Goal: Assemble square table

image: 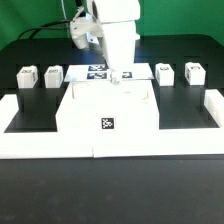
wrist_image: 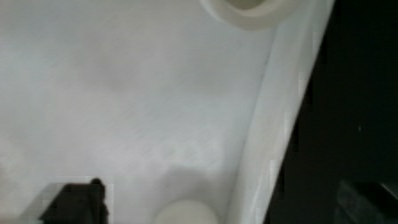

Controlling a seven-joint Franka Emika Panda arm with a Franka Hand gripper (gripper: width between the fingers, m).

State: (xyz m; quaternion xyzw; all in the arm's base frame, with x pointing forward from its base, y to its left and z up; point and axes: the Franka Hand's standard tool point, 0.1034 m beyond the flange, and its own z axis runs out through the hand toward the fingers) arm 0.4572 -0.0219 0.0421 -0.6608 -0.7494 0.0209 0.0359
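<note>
The square table's plate (image: pixel 108 105) lies flat in the centre of the exterior view, inside the white border rails (image: pixel 20 112). The gripper (image: pixel 117 80) hangs over the plate's upper edge, with its jaws spread wide and nothing between them. Four legs (image: pixel 166 72) stand in a row across the upper part. The pair at the exterior view's right seems nearer to the gripper.

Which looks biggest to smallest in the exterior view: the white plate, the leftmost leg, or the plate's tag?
1. plate, by far the largest
2. leftmost leg
3. tag, much smaller than the leg
</note>
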